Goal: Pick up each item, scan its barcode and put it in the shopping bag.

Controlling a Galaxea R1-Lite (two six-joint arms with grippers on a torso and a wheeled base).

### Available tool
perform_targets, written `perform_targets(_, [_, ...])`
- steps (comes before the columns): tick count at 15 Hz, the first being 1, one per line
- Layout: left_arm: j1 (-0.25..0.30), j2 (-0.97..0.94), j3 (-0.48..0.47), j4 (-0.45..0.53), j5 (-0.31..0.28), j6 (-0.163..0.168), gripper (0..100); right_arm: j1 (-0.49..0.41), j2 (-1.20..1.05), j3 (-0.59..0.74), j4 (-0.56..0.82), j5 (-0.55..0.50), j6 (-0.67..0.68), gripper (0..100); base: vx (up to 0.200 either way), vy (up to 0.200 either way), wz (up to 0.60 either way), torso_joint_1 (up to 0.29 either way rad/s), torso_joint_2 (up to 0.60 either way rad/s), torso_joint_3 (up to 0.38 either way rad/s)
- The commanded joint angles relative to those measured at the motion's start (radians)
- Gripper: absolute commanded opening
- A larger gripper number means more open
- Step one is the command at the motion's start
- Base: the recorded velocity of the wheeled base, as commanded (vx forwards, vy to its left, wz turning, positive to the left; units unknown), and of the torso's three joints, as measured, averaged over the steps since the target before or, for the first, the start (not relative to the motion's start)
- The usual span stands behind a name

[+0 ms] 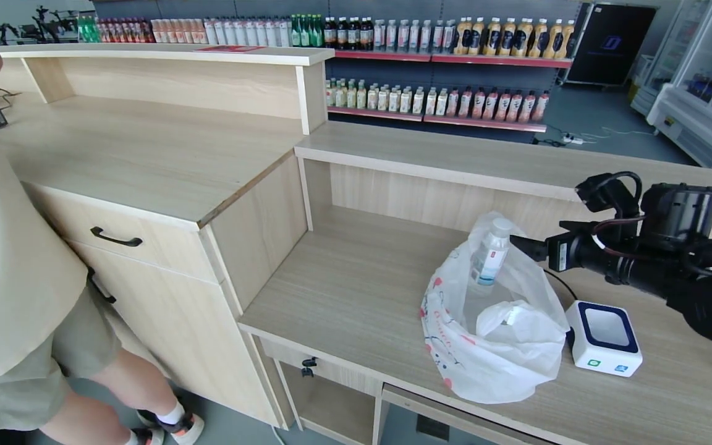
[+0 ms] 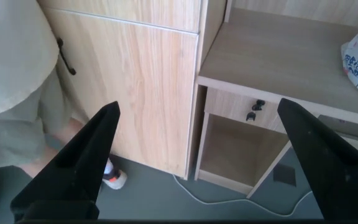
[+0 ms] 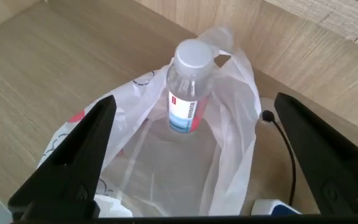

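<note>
A clear water bottle (image 1: pixel 489 256) with a white cap stands upright inside the white printed shopping bag (image 1: pixel 492 352) on the low wooden counter (image 1: pixel 356 290). My right gripper (image 1: pixel 526 247) hovers just right of the bottle's neck. In the right wrist view it (image 3: pixel 194 101) is open, its fingers wide apart on either side of the bottle (image 3: pixel 188 93) and bag (image 3: pixel 229 162) without touching them. A white barcode scanner (image 1: pixel 603 337) sits right of the bag. My left gripper (image 2: pixel 199 104) is open and holds nothing, high up, out past the counter's front.
A taller wooden counter (image 1: pixel 146 154) with a drawer handle (image 1: pixel 115 238) rises left of the low one. A back ledge (image 1: pixel 455 154) runs behind the bag. The scanner's cable (image 1: pixel 560 281) trails behind it. Shelves of drinks (image 1: pixel 430 62) line the far wall.
</note>
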Motion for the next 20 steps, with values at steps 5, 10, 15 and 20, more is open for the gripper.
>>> perform_targets(5, [0.000,0.001,0.000,0.000,0.000,-0.001,100,-0.223,-0.663,0.220,0.570,-0.027,-0.228,100,0.000,0.000,-0.24,0.000,0.00,0.001])
perform_targets(10, [0.000,0.001,0.000,0.000,0.000,-0.001,100,-0.367,-0.680,0.218,0.602,-0.070,-0.193,100,0.000,0.000,-0.60,0.004,0.00,0.002])
perform_targets(15, [0.000,0.001,0.000,0.000,0.000,-0.001,100,-0.644,-0.554,0.177,0.609,-0.140,-0.173,100,0.000,0.000,-0.48,0.001,0.00,0.001])
perform_targets(20, [0.000,0.001,0.000,0.000,0.000,-0.001,100,-0.732,-0.212,0.076,0.426,-0.001,-0.248,100,0.000,0.000,0.00,0.000,0.00,0.000])
